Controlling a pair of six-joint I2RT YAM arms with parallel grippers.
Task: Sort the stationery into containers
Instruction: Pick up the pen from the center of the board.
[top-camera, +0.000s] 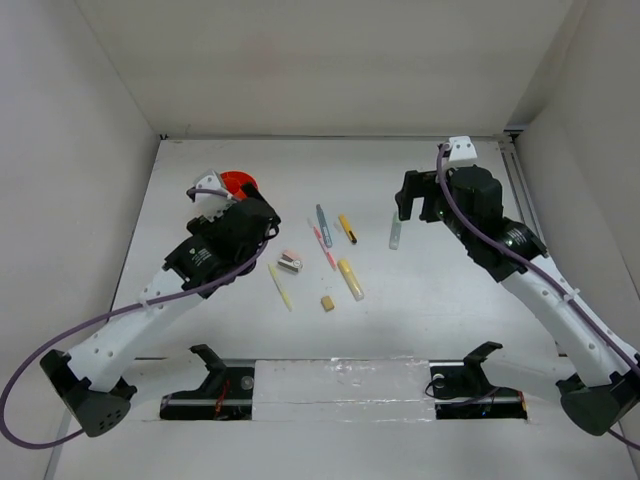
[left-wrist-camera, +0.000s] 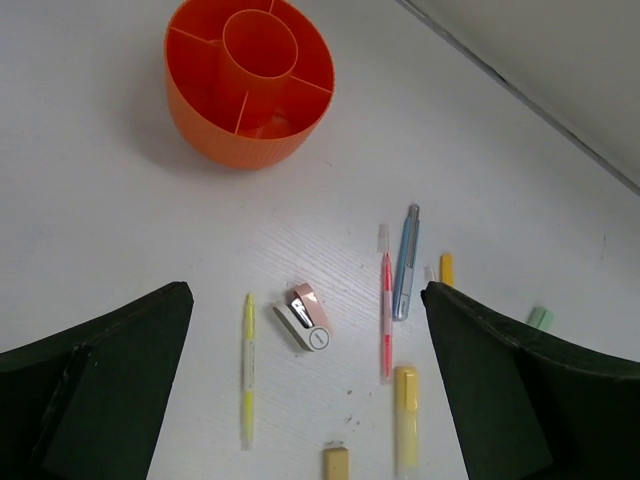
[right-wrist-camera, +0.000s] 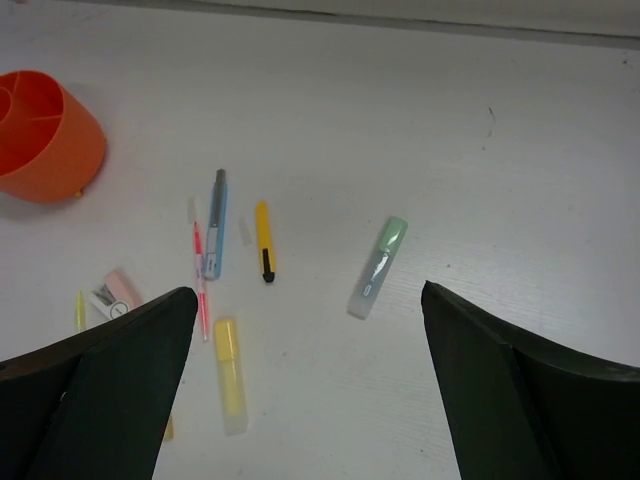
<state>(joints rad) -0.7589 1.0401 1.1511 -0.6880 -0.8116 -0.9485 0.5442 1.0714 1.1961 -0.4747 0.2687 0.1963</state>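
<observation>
The left gripper (left-wrist-camera: 306, 292) is spread wide and touches nothing. The pink-grey block (left-wrist-camera: 305, 318) lies between its fingers mid-frame, and the orange cup (left-wrist-camera: 215, 135) stands at upper left. The right gripper (right-wrist-camera: 309, 290) is equally wide and empty, with a pale green marker (right-wrist-camera: 378, 268) just right of centre. The tan eraser (left-wrist-camera: 335, 465) is cut off at the lower edge. In the top view the left arm hides most of the cup.

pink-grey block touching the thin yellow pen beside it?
Apart. The left wrist view shows a plain gap between the pink-grey block and the thin yellow pen.
</observation>
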